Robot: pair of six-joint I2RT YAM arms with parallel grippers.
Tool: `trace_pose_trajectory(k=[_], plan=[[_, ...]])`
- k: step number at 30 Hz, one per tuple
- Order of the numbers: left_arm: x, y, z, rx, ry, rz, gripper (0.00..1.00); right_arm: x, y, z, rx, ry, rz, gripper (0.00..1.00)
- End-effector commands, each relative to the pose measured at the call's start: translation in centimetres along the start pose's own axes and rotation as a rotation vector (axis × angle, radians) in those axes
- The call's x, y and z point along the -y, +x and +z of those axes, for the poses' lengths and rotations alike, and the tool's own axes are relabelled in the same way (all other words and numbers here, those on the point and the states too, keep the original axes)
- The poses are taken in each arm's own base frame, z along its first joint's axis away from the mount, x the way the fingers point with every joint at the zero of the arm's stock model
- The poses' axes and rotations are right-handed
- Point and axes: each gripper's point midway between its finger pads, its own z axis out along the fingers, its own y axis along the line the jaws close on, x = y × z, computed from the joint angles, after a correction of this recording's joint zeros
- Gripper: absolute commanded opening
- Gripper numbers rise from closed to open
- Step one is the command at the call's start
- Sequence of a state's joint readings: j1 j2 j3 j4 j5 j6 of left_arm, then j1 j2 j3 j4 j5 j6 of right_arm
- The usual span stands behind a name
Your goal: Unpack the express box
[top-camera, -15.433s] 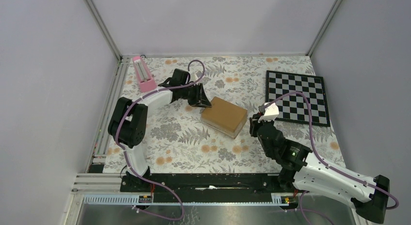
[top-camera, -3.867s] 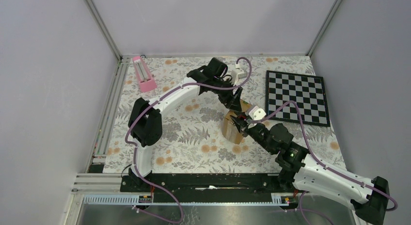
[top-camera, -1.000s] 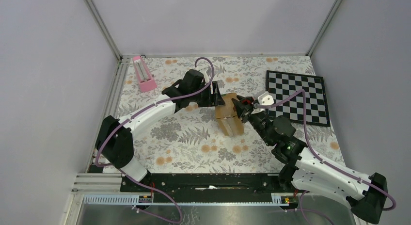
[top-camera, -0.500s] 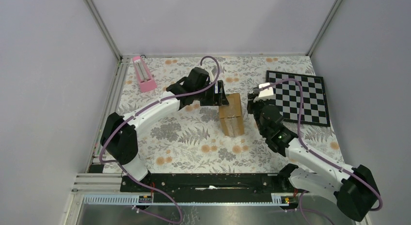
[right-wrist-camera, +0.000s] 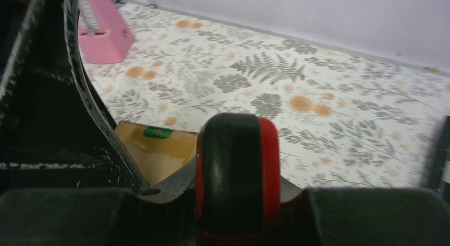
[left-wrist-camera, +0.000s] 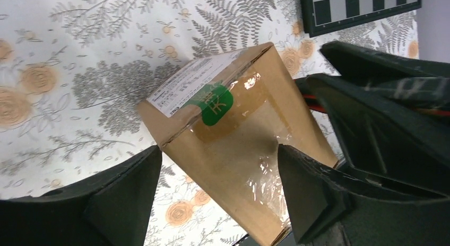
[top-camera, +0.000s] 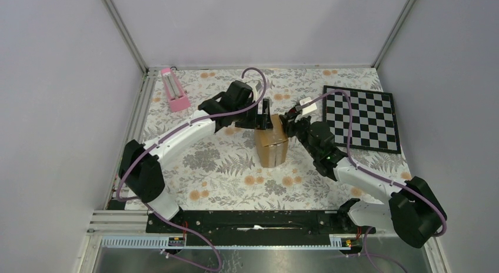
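- Box (left-wrist-camera: 233, 145) sits taped shut on the table (top-camera: 206, 167); you've unpacked nothing yet.
- Left fingers (left-wrist-camera: 122, 195) spread over it; right fingers (top-camera: 289, 123): nearly closed.

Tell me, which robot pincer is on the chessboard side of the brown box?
The right pincer: it sits between the express box and the chessboard. The left pincer is at the box's far end instead.

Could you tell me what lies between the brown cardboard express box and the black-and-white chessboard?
The right arm's black end effector and its wrist, seen in the top view.
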State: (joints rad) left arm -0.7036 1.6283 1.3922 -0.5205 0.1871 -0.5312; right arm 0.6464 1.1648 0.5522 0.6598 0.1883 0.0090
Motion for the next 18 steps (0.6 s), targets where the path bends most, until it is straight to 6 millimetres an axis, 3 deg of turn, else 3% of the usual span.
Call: trace_pose_trajectory(k=[1, 4, 7, 11, 18], plan=[[1.4, -3.8, -4.2, 0.151, -0.013, 0.061, 0.8, -4.3, -4.7, 1.1, 0.151, -0.203, 0.108, 0.0], [0.9, -4.3, -5.5, 0.176, -0.052, 0.084, 0.79, -5.5, -5.0, 1.5, 0.153, -0.26, 0.136, 0.0], [0.6, -4.7, -6.7, 0.193, -0.082, 0.104, 0.76, -5.2, -5.3, 1.8, 0.154, -0.239, 0.14, 0.0], [0.4, -4.1, -7.0, 0.182, -0.083, 0.095, 0.75, -5.8, -5.8, 2.2, 0.152, -0.266, 0.144, 0.0], [-3.4, -2.8, -6.9, 0.192, -0.131, -0.007, 0.74, -6.9, -5.4, 3.2, 0.129, -0.305, 0.201, 0.0]])
